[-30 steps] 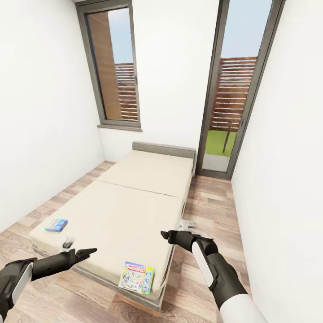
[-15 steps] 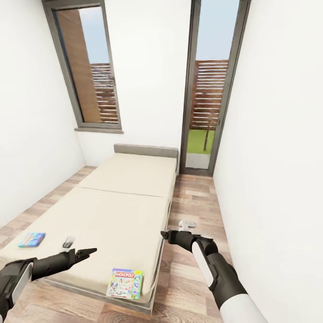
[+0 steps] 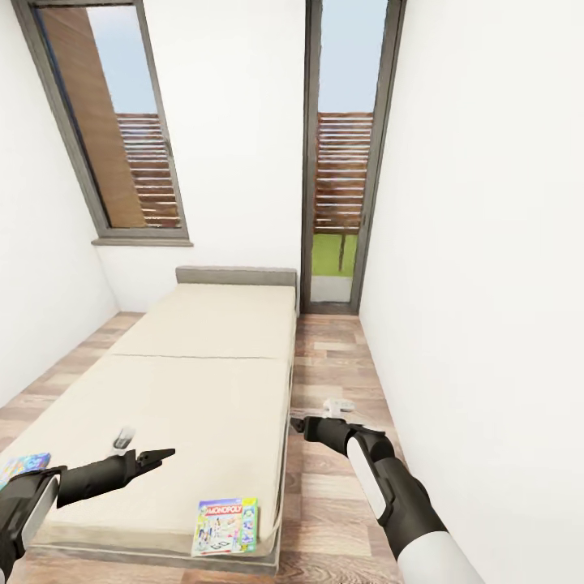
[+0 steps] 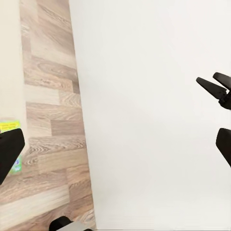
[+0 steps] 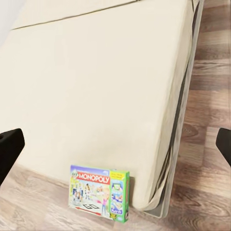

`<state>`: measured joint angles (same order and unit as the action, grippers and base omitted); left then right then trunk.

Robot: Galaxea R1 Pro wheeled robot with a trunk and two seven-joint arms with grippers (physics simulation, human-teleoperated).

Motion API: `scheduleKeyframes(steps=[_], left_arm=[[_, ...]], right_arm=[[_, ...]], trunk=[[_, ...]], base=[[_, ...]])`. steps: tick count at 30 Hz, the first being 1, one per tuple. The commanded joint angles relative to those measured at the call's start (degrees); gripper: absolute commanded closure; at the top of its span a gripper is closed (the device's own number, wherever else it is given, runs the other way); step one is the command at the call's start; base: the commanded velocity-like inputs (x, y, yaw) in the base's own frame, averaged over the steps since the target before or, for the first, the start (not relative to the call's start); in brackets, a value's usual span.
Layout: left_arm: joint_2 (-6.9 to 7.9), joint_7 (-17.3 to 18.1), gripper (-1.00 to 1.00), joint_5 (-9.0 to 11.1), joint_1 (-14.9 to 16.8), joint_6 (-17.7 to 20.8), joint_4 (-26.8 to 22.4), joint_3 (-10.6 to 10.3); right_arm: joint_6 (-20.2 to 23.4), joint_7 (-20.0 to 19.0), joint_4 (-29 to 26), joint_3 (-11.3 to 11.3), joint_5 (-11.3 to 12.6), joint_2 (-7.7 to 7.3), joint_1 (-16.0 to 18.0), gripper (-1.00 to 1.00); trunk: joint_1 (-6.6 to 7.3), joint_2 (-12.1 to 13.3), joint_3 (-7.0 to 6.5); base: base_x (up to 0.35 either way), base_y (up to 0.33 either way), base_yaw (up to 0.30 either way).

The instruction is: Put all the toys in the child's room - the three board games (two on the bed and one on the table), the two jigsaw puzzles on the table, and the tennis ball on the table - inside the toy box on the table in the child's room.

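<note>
The bed (image 3: 203, 381) with its beige mattress lies ahead in the child's room. The green-edged Monopoly board game (image 3: 225, 526) lies flat on the mattress's near right corner, and the right wrist view shows it as the Monopoly box (image 5: 98, 191). A blue-teal board game (image 3: 20, 465) sits on the mattress at the picture's left edge. My left gripper (image 3: 160, 456) hovers open over the near part of the mattress, left of the Monopoly box. My right gripper (image 3: 297, 423) is open above the floor beside the bed's right side. The table and toy box are out of view.
A strip of wood-plank floor (image 3: 328, 381) runs between the bed and the white wall (image 3: 478, 308) on the right. A tall glass door (image 3: 345, 162) and a window (image 3: 113, 130) stand behind the grey headboard (image 3: 235, 276).
The camera has turned, shifting the whole picture left: the bed and both game boxes sit further left, the blue-teal one now at the edge. Both arms hold the same pose.
</note>
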<state>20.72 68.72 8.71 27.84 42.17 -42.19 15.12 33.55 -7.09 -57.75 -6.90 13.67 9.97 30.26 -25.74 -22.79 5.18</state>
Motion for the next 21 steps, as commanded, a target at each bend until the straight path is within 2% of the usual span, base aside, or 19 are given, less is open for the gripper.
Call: scheduleKeyframes(steps=[1, 12, 16, 21], left_arm=[[0.03, 0.05, -1.00, 0.21, 0.02, 0.46, 0.01, 0.00], [0.03, 0.06, -1.00, 0.25, 0.02, 0.38, 0.01, 0.00], [0.03, 0.03, -1.00, 0.25, 0.02, 0.38, 0.01, 0.00], [0.03, 0.01, -1.00, 0.25, 0.02, 0.35, 0.01, 0.00]], right_arm=[[0.29, -0.12, -0.02, 0.05, 0.00, 0.03, 0.08, -1.00], [0.29, -0.12, -0.02, 0.05, 0.04, 0.03, 0.06, -1.00], [0.29, -0.11, -0.03, 0.07, 0.12, 0.03, 0.06, -1.00], [0.29, -0.11, -0.07, 0.07, 0.20, 0.03, 0.06, -1.00]], trunk=[[-0.04, -0.13, 0.11], [-0.04, -0.13, -0.13], [-0.04, -0.13, -0.21], [-0.04, -0.13, -0.24]], base=[[0.000, 0.279, -0.280], [0.000, 0.243, -0.280], [0.000, 0.123, -0.246], [0.000, 0.044, -0.099]])
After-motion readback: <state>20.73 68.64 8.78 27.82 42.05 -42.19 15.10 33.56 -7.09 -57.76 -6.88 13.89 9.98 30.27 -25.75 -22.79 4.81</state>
